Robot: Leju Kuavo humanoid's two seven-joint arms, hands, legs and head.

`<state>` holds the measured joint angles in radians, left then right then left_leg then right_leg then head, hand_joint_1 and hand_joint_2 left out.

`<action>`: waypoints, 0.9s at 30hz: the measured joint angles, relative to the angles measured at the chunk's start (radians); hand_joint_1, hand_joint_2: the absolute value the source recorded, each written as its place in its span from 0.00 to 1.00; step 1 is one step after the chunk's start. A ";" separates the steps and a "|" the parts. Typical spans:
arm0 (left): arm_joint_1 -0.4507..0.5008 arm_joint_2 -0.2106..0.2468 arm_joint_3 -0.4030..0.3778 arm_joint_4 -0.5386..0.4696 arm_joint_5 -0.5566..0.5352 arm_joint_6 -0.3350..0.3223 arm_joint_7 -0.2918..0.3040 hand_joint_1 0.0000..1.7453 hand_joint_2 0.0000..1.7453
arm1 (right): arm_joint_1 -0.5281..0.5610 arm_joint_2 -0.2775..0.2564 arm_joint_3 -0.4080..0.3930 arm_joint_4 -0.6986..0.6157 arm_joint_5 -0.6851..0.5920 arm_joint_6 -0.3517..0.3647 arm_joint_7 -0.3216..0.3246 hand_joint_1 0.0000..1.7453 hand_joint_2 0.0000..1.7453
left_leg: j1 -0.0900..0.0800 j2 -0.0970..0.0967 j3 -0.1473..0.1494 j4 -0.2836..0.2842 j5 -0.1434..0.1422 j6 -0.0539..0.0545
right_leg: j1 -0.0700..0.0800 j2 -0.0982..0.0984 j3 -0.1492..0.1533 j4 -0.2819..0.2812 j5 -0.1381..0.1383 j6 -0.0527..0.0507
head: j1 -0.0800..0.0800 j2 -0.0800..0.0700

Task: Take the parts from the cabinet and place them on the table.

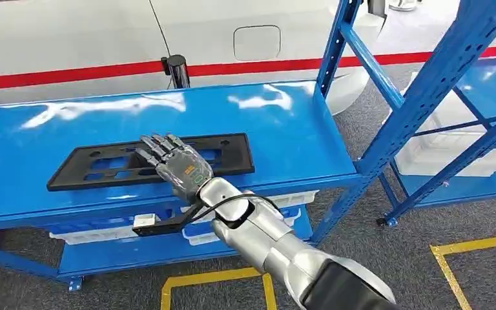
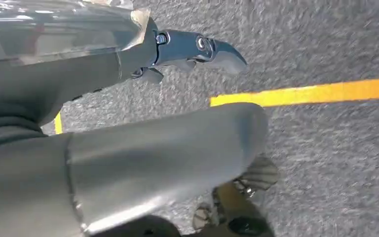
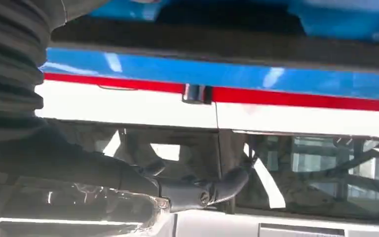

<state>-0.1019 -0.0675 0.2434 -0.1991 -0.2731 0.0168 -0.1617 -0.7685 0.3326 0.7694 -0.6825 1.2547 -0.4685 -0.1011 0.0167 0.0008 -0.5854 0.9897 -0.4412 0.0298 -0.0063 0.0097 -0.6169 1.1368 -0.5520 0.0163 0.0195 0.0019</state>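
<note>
Head view. A long black part [image 1: 152, 163], flat and pierced with slots, lies lengthwise on the blue tabletop [image 1: 284, 129]. The right hand [image 1: 171, 163] reaches over the tabletop's near edge and rests above the part's middle, fingers extended forward and slightly apart, back of the hand upward. Whether the fingers touch the part or hang just over it cannot be told; nothing is gripped. A blue rack [image 1: 426, 84] stands to the right, and white bins [image 1: 284, 201] sit on the shelf beneath the tabletop. A white car body [image 1: 71, 39] with a red stripe runs behind.

Left wrist view. The left hand [image 2: 192, 49] hangs over grey floor [image 2: 325, 163] crossed by a yellow line [image 2: 306, 91]. Its fingers are open and hold nothing.

Right wrist view. One dark finger [image 3: 212, 187] of the right hand extends free in front of the car's dark windows; the black part appears as a dark band [image 3: 227, 44] against the blue surface. No object lies between the fingers.

Judgement. The part appears already set down, so the step in hand is most likely release and withdrawal. To do it well, the hand should lift straight off before drawing back, so that the fingers do not catch a slot and drag the part toward the edge.
</note>
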 joint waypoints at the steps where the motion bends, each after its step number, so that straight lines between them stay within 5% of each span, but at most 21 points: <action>1: 0.000 0.000 0.001 0.000 0.000 0.000 0.000 0.00 0.00 | 0.003 -0.002 0.000 0.001 -0.005 0.001 -0.003 0.00 1.00 | -0.001 0.000 0.002 0.000 -0.003 0.004 | 0.000 0.000 -0.051 0.089 -0.029 -0.003 | 0.000 0.000; 2: 0.000 -0.001 0.001 0.000 0.000 0.000 0.000 0.00 0.00 | 0.006 -0.004 0.002 0.003 -0.006 0.002 -0.006 0.00 1.00 | -0.002 -0.001 0.004 0.000 -0.007 0.006 | 0.000 0.000 -0.105 0.174 -0.049 -0.002 | 0.000 0.000; 4: 0.002 -0.001 0.003 0.000 0.000 0.000 -0.001 0.00 0.00 | 0.011 -0.005 0.007 0.007 -0.008 0.006 -0.010 0.00 1.00 | -0.002 -0.003 0.012 0.000 -0.014 0.004 | 0.000 0.000 -0.133 0.187 -0.026 0.011 | 0.000 0.000; 7: 0.000 -0.002 0.005 0.000 0.001 -0.002 -0.003 0.00 0.00 | 0.010 -0.005 0.013 0.007 -0.008 0.006 -0.013 0.00 1.00 | -0.002 -0.007 0.040 0.001 -0.032 -0.004 | -0.003 -0.005 -0.022 -0.077 0.105 0.031 | 0.000 0.000; 8: 0.000 -0.002 0.005 0.000 0.002 -0.002 -0.003 0.00 0.00 | 0.010 -0.005 0.014 0.008 -0.008 0.006 -0.014 0.00 1.00 | -0.009 -0.008 0.042 0.004 -0.040 -0.012 | 0.000 -0.009 0.002 -0.132 0.121 0.023 | 0.001 0.000; 12: -0.003 -0.002 0.007 0.000 0.002 -0.002 -0.003 0.00 0.00 | 0.009 0.000 0.016 0.008 -0.008 0.008 -0.014 0.00 1.00 | -0.004 -0.005 0.051 -0.001 -0.053 -0.033 | 0.000 -0.005 0.009 -0.135 0.119 -0.004 | -0.001 0.000; 13: -0.003 0.001 0.007 -0.002 0.002 -0.002 -0.003 0.00 0.00 | 0.010 0.003 0.016 0.008 -0.008 0.008 -0.014 0.00 1.00 | 0.002 -0.005 0.045 0.008 -0.063 -0.040 | -0.014 -0.003 0.021 -0.144 0.123 -0.011 | -0.001 0.000; 15: -0.003 -0.002 0.007 -0.002 0.002 -0.002 -0.003 0.00 0.00 | 0.007 0.009 0.018 0.008 -0.008 0.008 -0.014 0.00 1.00 | 0.003 -0.004 -0.002 0.117 -0.116 -0.048 | -0.013 -0.004 0.032 -0.146 0.114 -0.027 | -0.004 0.000; 17: -0.002 0.000 0.008 -0.001 0.003 -0.002 -0.003 0.00 0.00 | 0.010 0.009 0.024 0.009 -0.008 0.008 -0.015 0.00 1.00 | 0.007 -0.004 -0.098 0.278 -0.173 -0.058 | -0.012 -0.003 0.038 -0.145 0.107 -0.036 | -0.004 0.000; 18: 0.000 0.000 0.008 -0.001 0.004 -0.002 -0.003 0.00 0.00 | 0.013 0.009 0.027 0.010 -0.008 0.010 -0.015 0.00 1.00 | 0.007 -0.004 -0.135 0.320 -0.173 -0.061 | -0.011 -0.003 0.042 -0.145 0.103 -0.034 | -0.004 0.000; 20: -0.001 0.001 0.011 -0.002 0.010 0.001 -0.003 0.00 0.00 | 0.015 0.010 0.034 0.011 -0.007 0.013 -0.015 0.00 1.00 | 0.011 -0.003 -0.131 0.259 -0.102 -0.062 | -0.012 0.001 0.052 -0.144 0.095 -0.030 | -0.004 0.000; 22: -0.001 0.003 0.019 -0.002 0.011 0.007 -0.003 0.00 0.00 | 0.015 0.015 0.039 0.011 -0.007 0.015 -0.016 0.00 1.00 | 0.016 -0.002 -0.056 0.076 0.011 -0.059 | -0.013 0.005 0.069 -0.144 0.082 -0.021 | -0.004 0.000; 24: -0.003 0.002 0.021 -0.001 0.010 0.016 -0.003 0.00 0.00 | 0.014 0.018 0.043 0.012 -0.010 0.016 -0.016 0.00 1.00 | 0.009 -0.005 -0.021 0.012 0.010 -0.052 | 0.002 0.007 0.066 -0.140 0.074 -0.008 | -0.005 0.000; 27: -0.002 -0.002 0.024 -0.001 0.008 0.027 -0.003 0.00 0.00 | 0.020 0.019 0.051 0.016 -0.016 0.018 -0.019 0.00 1.00 | 0.004 -0.007 -0.025 0.012 0.014 -0.048 | 0.005 0.005 0.065 -0.139 0.072 -0.012 | -0.002 0.000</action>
<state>-0.1041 -0.0698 0.2674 -0.2003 -0.2655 0.0439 -0.1644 -0.7485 0.3521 0.8205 -0.6665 1.2390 -0.4509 -0.1197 0.0208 -0.0061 -0.6106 1.0017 -0.4277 -0.0180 -0.0011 0.0152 -0.5515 0.9976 -0.4802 0.0040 0.0179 0.0019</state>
